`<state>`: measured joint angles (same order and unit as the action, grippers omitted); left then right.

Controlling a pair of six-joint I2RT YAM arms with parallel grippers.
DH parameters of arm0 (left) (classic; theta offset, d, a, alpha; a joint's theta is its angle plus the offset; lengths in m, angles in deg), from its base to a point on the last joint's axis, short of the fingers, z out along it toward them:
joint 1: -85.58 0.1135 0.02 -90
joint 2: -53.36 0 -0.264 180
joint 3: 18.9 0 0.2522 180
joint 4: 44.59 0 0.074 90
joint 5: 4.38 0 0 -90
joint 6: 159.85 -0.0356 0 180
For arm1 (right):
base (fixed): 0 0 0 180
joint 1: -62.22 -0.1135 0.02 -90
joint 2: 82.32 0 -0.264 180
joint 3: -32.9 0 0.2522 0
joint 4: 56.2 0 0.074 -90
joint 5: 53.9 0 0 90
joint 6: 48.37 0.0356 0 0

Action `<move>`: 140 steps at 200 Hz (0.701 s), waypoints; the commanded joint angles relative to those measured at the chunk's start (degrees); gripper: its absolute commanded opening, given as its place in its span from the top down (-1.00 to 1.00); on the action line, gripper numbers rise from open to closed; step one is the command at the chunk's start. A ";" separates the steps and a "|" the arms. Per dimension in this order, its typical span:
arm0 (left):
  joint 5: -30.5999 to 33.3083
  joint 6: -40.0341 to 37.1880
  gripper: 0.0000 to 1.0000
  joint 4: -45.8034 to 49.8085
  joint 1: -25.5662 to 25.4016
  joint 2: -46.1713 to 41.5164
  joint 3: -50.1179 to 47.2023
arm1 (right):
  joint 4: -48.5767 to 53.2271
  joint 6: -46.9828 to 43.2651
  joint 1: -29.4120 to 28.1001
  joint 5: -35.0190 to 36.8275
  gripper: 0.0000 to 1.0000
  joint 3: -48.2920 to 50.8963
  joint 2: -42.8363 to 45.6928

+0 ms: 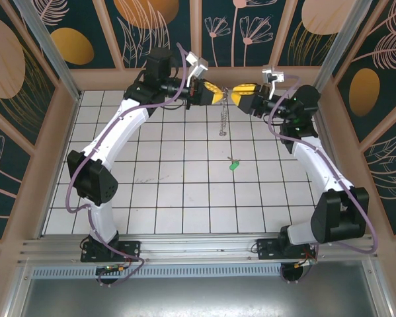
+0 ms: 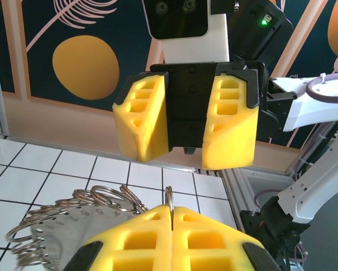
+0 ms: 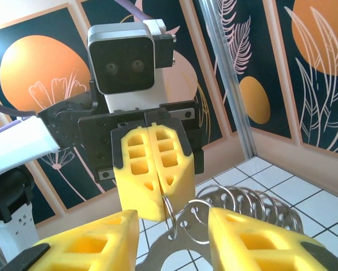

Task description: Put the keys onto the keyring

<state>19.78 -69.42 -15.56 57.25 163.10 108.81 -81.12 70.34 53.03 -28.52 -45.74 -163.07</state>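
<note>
Where the arms meet: far-centre, above the white tiled table (image 1: 171, 191), tips facing each other, nearly nose to nose in top view.
L gripper (image 2: 171, 210): clamped right down, yellow pads (image 2: 140, 237) flush, no gap we can see. One thin metal ring of the keyring (image 2: 61, 227) is pinched in the seam and stands up out of the tips.
R gripper (image 3: 173, 219): released, fingers well apart. From L wrist cam we see its black body btw the two fingers and no grip on anything.
R vs keyring: in R wrist cam the ring bunch sits in the gap btw its fingers. Touching them or not, we can't tell.
Keyring pos: off the table, carried by L gripper. In top view it hangs as a short chain-like string under the two tips. In the wrist cams it's a fan of small linked rings round a flat grey plate.
Key (image 1: 234, 165): green head, lying on the tiles, nearer the arm bases than the grippers, below and slightly right of the hanging keyring, well apart from both grippers. Not on the keyring.
Hard to make out: key blade too small in top view, so we can't give its orientation. Marks on the plate are blurred, unreadable.
Cut off: keyring's lower part runs out the bottom edge in both wrist cams. Each cam's own fingers are cropped there too.
</note>
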 commanded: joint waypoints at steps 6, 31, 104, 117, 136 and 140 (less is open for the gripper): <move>-2.65 -0.97 1.00 -0.23 0.30 -0.31 -0.87 | -0.71 -1.72 -1.24 -3.05 0.29 -2.49 -1.91; -2.99 -0.43 1.00 -0.98 0.30 -0.16 -1.29 | -0.62 -2.19 -2.09 -3.14 0.35 -2.88 -2.81; -3.79 0.58 1.00 -2.34 0.32 0.13 -2.02 | -0.72 -2.15 -3.43 -2.76 0.63 -3.22 -4.27; -3.79 0.70 1.00 -2.61 0.30 0.17 -2.05 | -0.73 -2.17 -3.55 -2.87 0.68 -3.31 -4.50; -3.77 1.07 1.00 -3.18 0.30 0.22 -2.06 | -0.62 -2.25 -3.74 -3.04 0.78 -3.41 -4.70; -3.79 1.19 1.00 -3.33 0.30 0.26 -2.01 | -0.61 -2.25 -3.75 -3.18 0.80 -3.41 -4.70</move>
<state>18.36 -69.14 -15.73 57.55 163.21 106.95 -80.92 68.90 49.84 -30.25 -47.25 -167.07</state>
